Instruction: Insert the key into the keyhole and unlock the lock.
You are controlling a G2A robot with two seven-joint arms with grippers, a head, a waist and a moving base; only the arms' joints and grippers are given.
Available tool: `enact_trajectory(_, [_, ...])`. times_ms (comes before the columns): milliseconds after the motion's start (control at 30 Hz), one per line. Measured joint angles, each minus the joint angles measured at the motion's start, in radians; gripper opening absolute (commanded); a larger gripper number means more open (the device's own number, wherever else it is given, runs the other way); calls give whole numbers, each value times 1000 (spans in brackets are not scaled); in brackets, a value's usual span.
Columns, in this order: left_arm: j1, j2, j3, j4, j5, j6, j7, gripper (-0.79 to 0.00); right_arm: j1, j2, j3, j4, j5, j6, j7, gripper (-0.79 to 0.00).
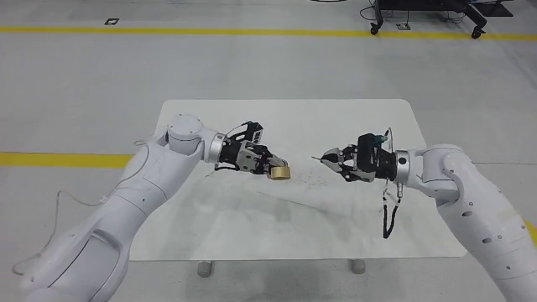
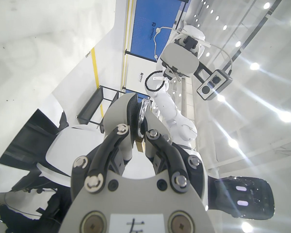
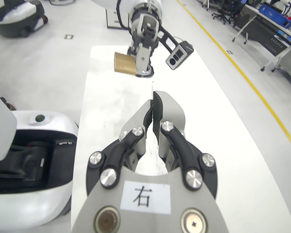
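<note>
A brass padlock [image 1: 280, 172] hangs above the middle of the white table [image 1: 252, 231], held by its shackle in my left gripper [image 1: 267, 166], which is shut on it. In the left wrist view the silver shackle [image 2: 143, 109] sits between the pads and the brass body [image 2: 140, 146] shows below them. My right gripper [image 1: 333, 162] is shut on a thin key [image 1: 319, 159] pointing toward the lock across a short gap. In the right wrist view the key blade [image 3: 152, 88] sticks out past the right gripper [image 3: 152, 103], with the padlock [image 3: 123, 63] and left gripper [image 3: 142, 60] beyond.
The table top [image 3: 184, 112] carries faint scuff marks and nothing else near the grippers. A yellow floor line [image 1: 268, 31] runs behind the table, with a wheeled black cart [image 1: 436, 0] at the far right. Desks and chairs [image 3: 232, 5] stand far off.
</note>
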Motion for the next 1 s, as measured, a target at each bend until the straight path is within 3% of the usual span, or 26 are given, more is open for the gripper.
enact_trajectory(133, [-17,-26,33,57,-24,63,-65,-785,1,0,-1,2,2,1,-2,-785])
enact_trajectory(367, [-17,-27,35,59,-24,67,-67,-785,4,-1,-10,-19,-31,20,24,-785])
enact_trajectory(600, [4,-19,25,34,11,143,4,-785,107,7,-49,-143,-125,-29,292,-785])
enact_trajectory(867, [11,-12,11,45,23,236,20,-785,279,5,-208,-210,-22,-12,598,-785])
enact_trajectory(1000, [14,-7,9,52,9,242,24,-785,312,3,-254,-218,-30,29,636,-785])
